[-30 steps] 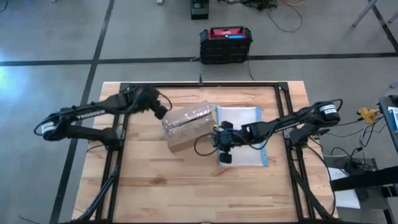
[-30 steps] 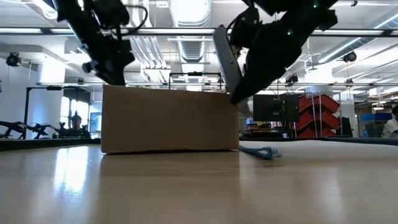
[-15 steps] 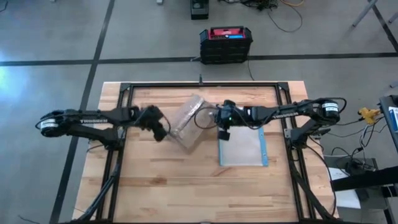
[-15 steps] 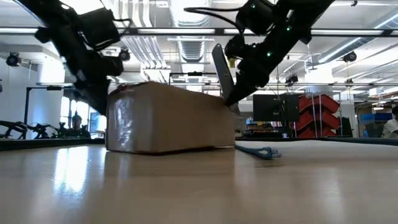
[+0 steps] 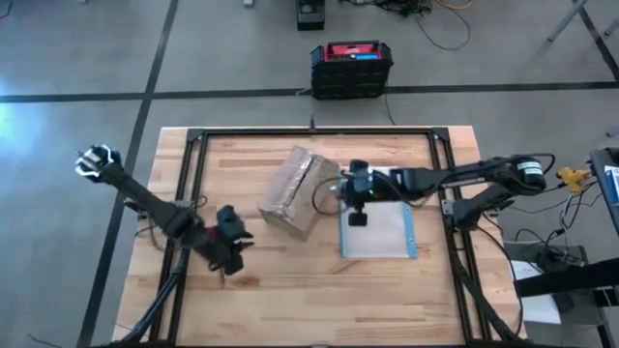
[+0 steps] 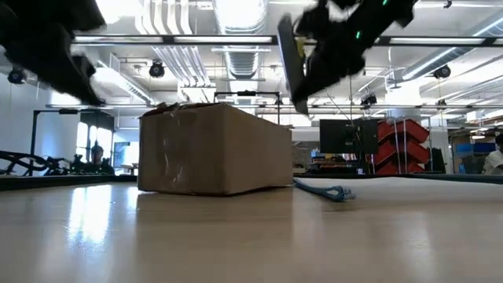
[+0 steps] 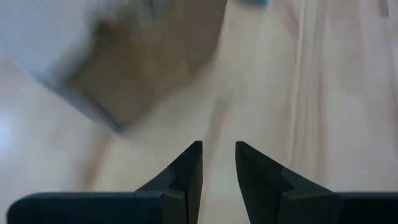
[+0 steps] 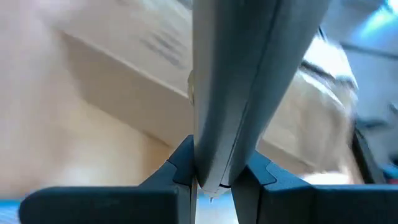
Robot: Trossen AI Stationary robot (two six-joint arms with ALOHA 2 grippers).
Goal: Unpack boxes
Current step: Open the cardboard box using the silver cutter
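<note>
The brown cardboard box [image 5: 293, 193] with shiny tape rests on its bottom mid-table, turned askew; the low view shows one corner of the box [image 6: 216, 149]. My left gripper [image 5: 226, 261] hovers near the table's near-left, apart from the box, slightly open and empty in its wrist view [image 7: 219, 146], with the box [image 7: 137, 68] ahead of it. My right gripper [image 5: 357, 196] is just right of the box, shut on a flat grey slab [image 6: 289, 63]. In the right wrist view the box [image 8: 124, 56] lies behind that slab. My right gripper [image 8: 214, 155] pinches the flat grey slab [image 8: 219, 118] between its two fingers, one finger on each broad face. The slab runs up from the fingertips. In the low view it is lifted clear and steeply tilted, above the box's right end and apart from it.
A flat clear pouch with a blue edge [image 5: 379, 227] lies on the table right of the box, and its blue edge [image 6: 326, 191] shows in the low view. Black frame rails [image 5: 193, 193] border the wooden top. A black-and-red case [image 5: 350, 66] sits on the floor beyond the far edge.
My left gripper left the box's far-left end and swung out toward the table's near-left corner. The box turned about on the table and now shows a corner in the low view. My right gripper moved toward the far edge and lifted the slab off the box's right top edge.
</note>
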